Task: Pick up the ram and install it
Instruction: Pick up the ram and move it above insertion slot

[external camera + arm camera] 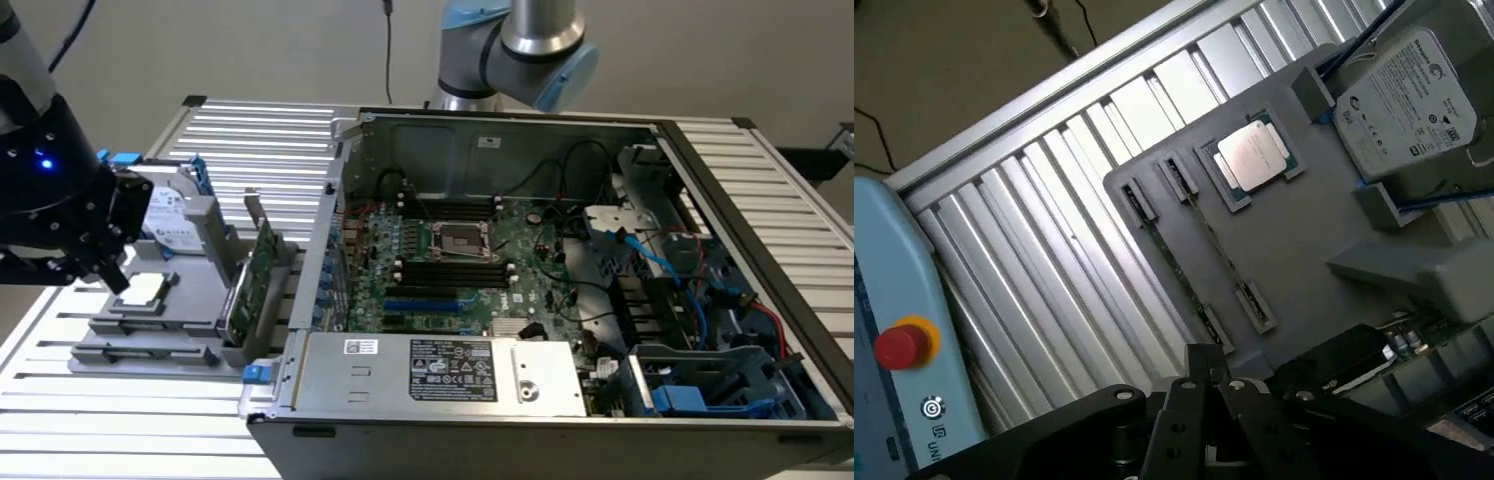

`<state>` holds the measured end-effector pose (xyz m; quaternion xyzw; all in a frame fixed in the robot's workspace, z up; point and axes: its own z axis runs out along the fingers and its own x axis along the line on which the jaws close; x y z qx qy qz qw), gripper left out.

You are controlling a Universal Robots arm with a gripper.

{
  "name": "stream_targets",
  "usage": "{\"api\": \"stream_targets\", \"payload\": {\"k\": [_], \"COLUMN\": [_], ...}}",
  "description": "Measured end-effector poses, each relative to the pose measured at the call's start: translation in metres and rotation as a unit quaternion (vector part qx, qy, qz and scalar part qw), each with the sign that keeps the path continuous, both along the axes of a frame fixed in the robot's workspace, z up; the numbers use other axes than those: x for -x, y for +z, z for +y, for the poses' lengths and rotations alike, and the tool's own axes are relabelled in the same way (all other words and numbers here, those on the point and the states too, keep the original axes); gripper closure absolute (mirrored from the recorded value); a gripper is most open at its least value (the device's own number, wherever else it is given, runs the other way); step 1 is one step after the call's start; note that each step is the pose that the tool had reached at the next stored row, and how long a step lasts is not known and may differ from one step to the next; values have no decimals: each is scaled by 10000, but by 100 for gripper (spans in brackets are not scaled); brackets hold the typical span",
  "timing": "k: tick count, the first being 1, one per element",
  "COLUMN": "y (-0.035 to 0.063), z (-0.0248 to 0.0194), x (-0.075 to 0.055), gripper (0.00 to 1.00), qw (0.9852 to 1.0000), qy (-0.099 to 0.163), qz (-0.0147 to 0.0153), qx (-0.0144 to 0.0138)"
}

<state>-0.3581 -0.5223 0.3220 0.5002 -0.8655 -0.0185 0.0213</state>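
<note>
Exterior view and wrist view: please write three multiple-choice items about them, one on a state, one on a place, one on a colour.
1. How is the computer case? A) open, motherboard showing B) closed by a panel C) wrapped in foil
2. Where is the gripper? A) inside the computer case B) on the floor C) above the grey tray
3. What colour is the button on the blue pendant? A) green B) red C) white
Answers: 1 A, the motherboard lies bare; 2 C, it hangs over the tray at the exterior view's left; 3 B, it is red.
</note>
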Motion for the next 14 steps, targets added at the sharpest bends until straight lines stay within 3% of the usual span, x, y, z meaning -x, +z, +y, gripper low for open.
{"api": "stream_targets", "payload": {"k": [4, 7, 10, 14], "y": [-27, -43, -58, -76], "z": [0, 0, 0, 0], "x": [0, 0, 0, 0], "gripper": [89, 89, 89, 89], "qw": [9993, 9980, 9959, 9919], "qy": [367, 637, 909, 1272], "qz": [0, -5, -17, -33], "qx": [0, 0, 0, 2]}}
